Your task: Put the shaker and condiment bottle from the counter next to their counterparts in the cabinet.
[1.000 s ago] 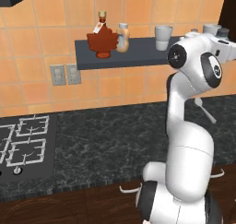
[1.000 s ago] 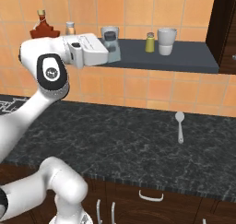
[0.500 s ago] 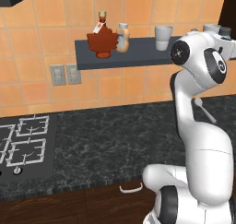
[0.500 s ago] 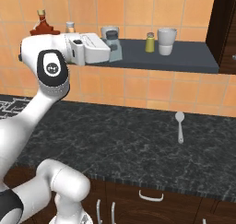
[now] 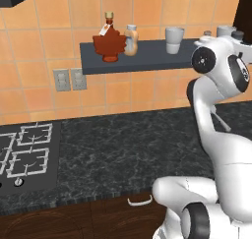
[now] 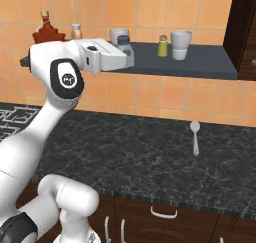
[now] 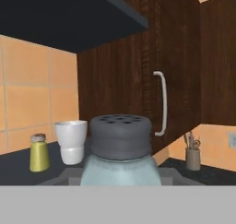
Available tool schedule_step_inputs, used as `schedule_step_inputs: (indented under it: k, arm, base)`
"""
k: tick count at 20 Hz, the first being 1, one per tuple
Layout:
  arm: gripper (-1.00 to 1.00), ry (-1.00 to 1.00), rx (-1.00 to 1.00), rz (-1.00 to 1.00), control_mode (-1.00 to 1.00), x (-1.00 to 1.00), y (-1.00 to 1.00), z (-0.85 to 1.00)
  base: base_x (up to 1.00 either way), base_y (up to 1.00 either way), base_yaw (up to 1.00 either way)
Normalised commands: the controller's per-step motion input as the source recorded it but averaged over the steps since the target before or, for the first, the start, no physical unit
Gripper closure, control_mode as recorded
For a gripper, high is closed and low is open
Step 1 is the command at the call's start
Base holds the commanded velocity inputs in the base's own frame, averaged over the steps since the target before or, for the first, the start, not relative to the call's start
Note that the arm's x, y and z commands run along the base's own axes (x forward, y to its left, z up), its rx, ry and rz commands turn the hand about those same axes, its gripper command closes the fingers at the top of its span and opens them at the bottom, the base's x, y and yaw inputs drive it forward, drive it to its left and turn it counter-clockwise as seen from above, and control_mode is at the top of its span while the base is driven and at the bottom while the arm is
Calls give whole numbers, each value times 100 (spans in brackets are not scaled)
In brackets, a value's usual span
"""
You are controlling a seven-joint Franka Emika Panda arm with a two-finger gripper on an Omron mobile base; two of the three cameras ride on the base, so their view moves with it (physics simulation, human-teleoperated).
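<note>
My gripper (image 6: pixel 125 53) is shut on the shaker (image 6: pixel 124 48), a pale blue-grey one with a dark grey perforated cap, held upright over the left part of the cabinet shelf (image 6: pixel 200 63). Close in the hand view, the shaker (image 7: pixel 120 153) has the yellow-green shaker (image 7: pixel 39 153) beyond it to the left. That yellow-green shaker (image 6: pixel 162 46) stands further right along the shelf. The beige condiment bottle (image 5: pixel 131 40) stands on the shelf (image 5: pixel 142 58) right beside the dark red maple-leaf bottle (image 5: pixel 109 44). The black marbled counter (image 5: pixel 123 144) lies below.
A white cup (image 6: pixel 181 44) stands right of the yellow-green shaker, another cup (image 6: pixel 118 35) just behind my hand. A dark wood wall cabinet (image 7: pixel 138 80) with a white handle closes the shelf's right end. A spoon (image 6: pixel 195 137) lies on the counter; the stove (image 5: pixel 24 154) sits far left.
The arm's upper links have swung a little to the right. The hand with the shaker has crept slightly right along the shelf. The grip is unchanged.
</note>
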Motion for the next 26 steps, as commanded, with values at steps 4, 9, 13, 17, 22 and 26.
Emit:
schedule_step_inputs:
  k: [4, 9, 13, 17, 22, 26]
  arm:
    - [100, 0, 0, 9, -100, 28, -10, -9]
    - [100, 0, 0, 8, -100, 24, -12, -21]
    - [100, 0, 0, 7, -100, 19, -21, -10]
    - [100, 0, 0, 6, -100, 16, -21, -9]
    - [100, 0, 0, 5, -100, 9, -15, -10]
    - [100, 0, 0, 5, -100, 7, -13, -7]
  base:
    - [0, 0, 0]
    - [0, 0, 0]
    - [0, 0, 0]
    - [0, 0, 0]
    - [0, 0, 0]
    - [0, 0, 0]
